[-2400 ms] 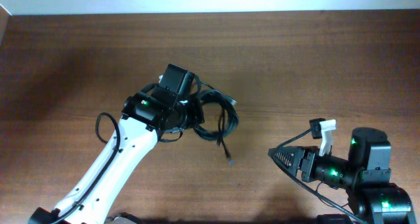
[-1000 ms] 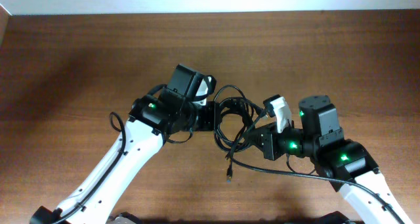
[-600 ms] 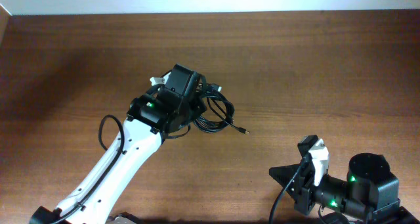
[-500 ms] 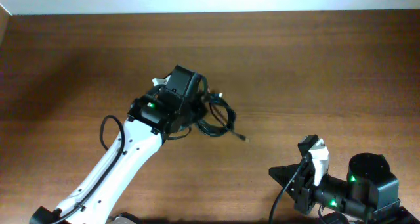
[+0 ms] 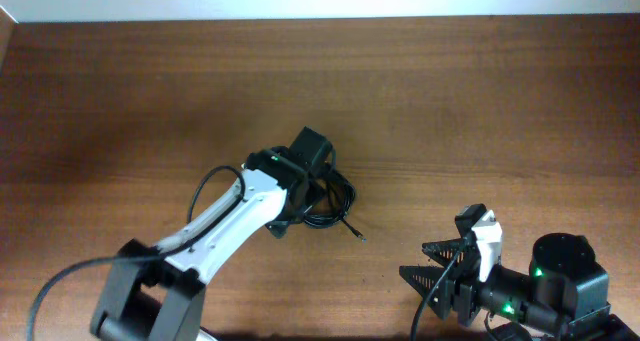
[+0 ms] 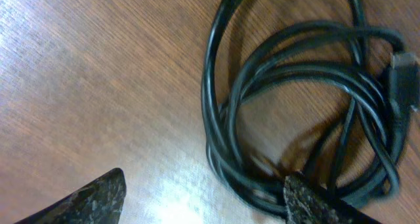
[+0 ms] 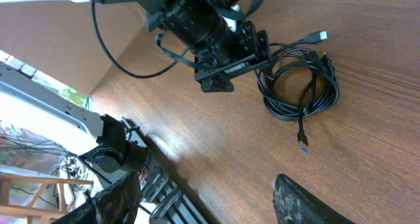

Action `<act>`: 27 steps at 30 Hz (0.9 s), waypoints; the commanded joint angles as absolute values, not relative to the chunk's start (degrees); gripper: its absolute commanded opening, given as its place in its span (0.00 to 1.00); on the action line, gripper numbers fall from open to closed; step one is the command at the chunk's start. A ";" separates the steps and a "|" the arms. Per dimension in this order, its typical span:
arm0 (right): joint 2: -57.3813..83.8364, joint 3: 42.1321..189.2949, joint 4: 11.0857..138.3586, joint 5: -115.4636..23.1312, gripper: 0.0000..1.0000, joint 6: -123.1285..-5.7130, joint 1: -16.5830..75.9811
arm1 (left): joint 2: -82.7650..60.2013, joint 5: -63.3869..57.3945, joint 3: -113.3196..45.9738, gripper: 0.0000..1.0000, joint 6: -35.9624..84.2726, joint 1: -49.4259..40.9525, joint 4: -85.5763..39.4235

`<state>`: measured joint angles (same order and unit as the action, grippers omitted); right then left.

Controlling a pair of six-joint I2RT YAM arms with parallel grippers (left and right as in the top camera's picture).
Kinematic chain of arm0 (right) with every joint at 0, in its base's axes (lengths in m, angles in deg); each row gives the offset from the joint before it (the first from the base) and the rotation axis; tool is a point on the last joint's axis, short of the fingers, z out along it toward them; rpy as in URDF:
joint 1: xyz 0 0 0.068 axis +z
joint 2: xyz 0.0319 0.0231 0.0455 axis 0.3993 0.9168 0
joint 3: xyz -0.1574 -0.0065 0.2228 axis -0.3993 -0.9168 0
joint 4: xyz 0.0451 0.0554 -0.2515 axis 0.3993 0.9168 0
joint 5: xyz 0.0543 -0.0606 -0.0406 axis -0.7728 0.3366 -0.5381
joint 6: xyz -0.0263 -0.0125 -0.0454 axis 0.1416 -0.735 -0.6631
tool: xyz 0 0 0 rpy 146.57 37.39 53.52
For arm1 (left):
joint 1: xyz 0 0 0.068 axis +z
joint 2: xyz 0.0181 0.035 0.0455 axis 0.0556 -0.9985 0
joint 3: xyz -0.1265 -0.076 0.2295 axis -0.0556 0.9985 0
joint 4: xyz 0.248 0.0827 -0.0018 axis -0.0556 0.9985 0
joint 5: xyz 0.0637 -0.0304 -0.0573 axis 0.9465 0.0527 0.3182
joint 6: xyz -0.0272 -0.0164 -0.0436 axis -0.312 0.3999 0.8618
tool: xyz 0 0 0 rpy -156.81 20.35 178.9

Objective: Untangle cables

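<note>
The cables (image 5: 338, 196) are thin black cords lying bunched in one loose coil on the brown table, with one plug end (image 5: 361, 237) trailing toward the front. My left gripper (image 5: 300, 203) hovers at the coil's left side, open. In the left wrist view the cables (image 6: 308, 112) fill the right half, and the left gripper (image 6: 203, 204) stands wide, one fingertip (image 6: 305, 201) over the coil's near edge. My right gripper (image 5: 418, 265) is open near the front right, far from the cables (image 7: 302, 86), with nothing between its fingers (image 7: 308, 201).
The wooden table (image 5: 480, 111) runs back to a pale wall. In the right wrist view the table's front edge (image 7: 164, 158) shows, with dark stands and equipment (image 7: 111, 152) beyond it. The left arm (image 7: 210, 20) reaches down beside the coil.
Only the left gripper has opened. The left one let go of the cables, which now lie on the table slightly nearer; the left arm swung to a new pose.
</note>
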<state>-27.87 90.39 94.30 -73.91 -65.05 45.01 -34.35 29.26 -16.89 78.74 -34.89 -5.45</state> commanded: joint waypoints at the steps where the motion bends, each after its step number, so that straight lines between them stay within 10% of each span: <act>1: -28.20 91.14 94.23 -73.80 0.64 -65.43 45.27 | -40.76 34.36 -16.30 0.72 75.49 -34.91 -8.92; 9: -28.18 91.14 94.21 -72.82 0.64 -65.45 45.27 | -42.70 34.97 -16.30 0.86 55.03 -30.54 -20.14; 27: -28.18 91.14 94.23 -71.88 0.65 -65.45 45.27 | -48.43 34.23 -9.41 0.53 75.35 -29.65 -19.26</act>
<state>-27.87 90.39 94.30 -72.54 -65.05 45.01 -45.63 34.51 -15.79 65.02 -29.80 -20.97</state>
